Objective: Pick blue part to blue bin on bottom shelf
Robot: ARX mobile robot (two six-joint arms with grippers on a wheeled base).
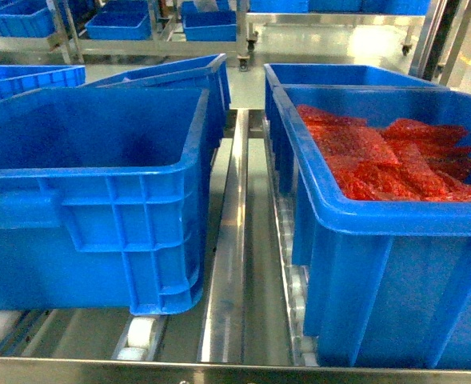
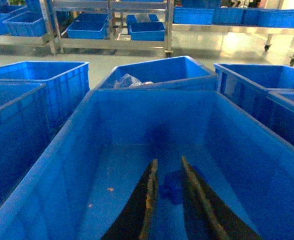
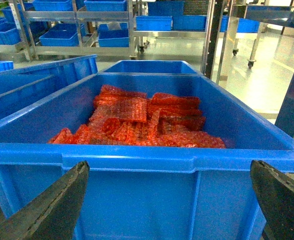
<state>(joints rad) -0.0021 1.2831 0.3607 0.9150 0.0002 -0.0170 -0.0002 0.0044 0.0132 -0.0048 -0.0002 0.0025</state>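
The blue part [image 2: 170, 188] shows as a small dark-blue block between the tips of my left gripper [image 2: 167, 167]. The narrow black fingers [image 2: 147, 200] close in on it from both sides, low inside the empty blue bin [image 2: 137, 117]. In the head view this is the left blue bin [image 1: 99, 208], standing on the bottom shelf [image 1: 235, 372], and neither gripper shows there. My right gripper [image 3: 169, 170] is wide open and empty, facing the front wall of the bin of red packets [image 3: 137, 122].
The right-hand bin [image 1: 395, 264] holds red bubble-wrap packets [image 1: 395, 156]. A steel divider rail [image 1: 227, 272] and white rollers [image 1: 139, 336] lie between the two bins. More blue bins [image 1: 179, 76] stand behind them, and racks with small blue trays [image 2: 89, 27] are across the aisle.
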